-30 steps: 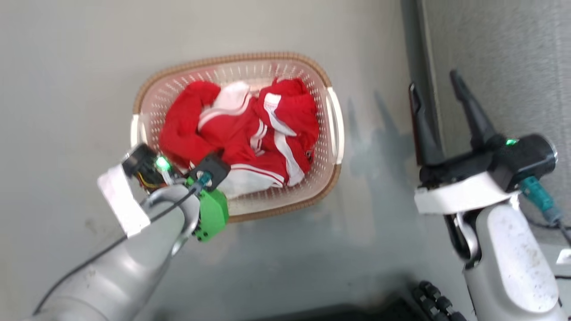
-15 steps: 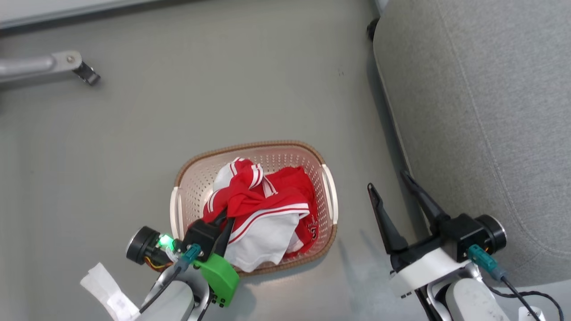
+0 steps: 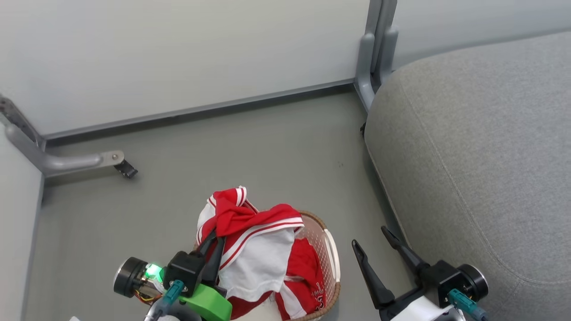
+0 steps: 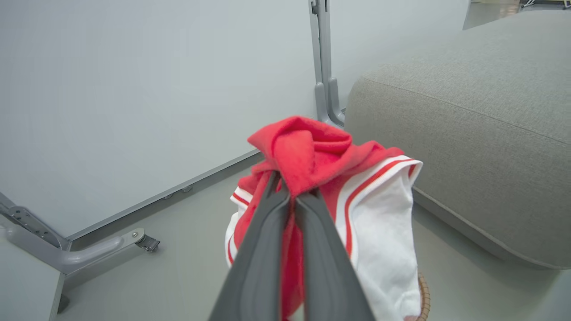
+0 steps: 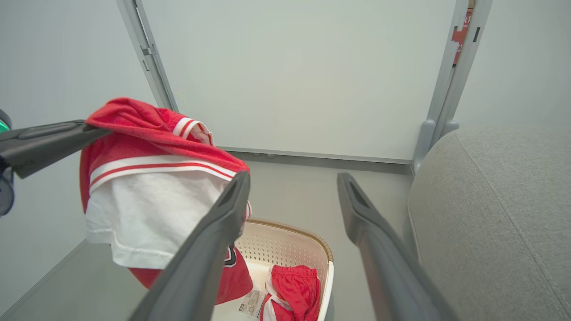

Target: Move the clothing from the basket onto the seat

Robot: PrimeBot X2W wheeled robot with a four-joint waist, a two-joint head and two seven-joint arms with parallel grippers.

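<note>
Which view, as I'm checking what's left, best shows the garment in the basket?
Right wrist view: the red garment lies unobstructed inside the basket. In the head view the lifted garment overlaps it; in the left wrist view, hides it.

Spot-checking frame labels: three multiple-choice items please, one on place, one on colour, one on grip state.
1. On which side of the basket is the couch?
A. The robot's left
B. The robot's right
C. Underneath it

2. What colour is the basket's rim?
A. Blue
B. Black
C. Brown

3. How are the left fingers?
A. Shut on the red-and-white garment
B. Wide open
C. Shut on nothing

Answers:
1 B: in the head view the couch lies to the right of the basket.
2 C: a woven brown band tops the cream wall.
3 A: the two fingers pinch red cloth between them, and the garment hangs above the basket.
</note>
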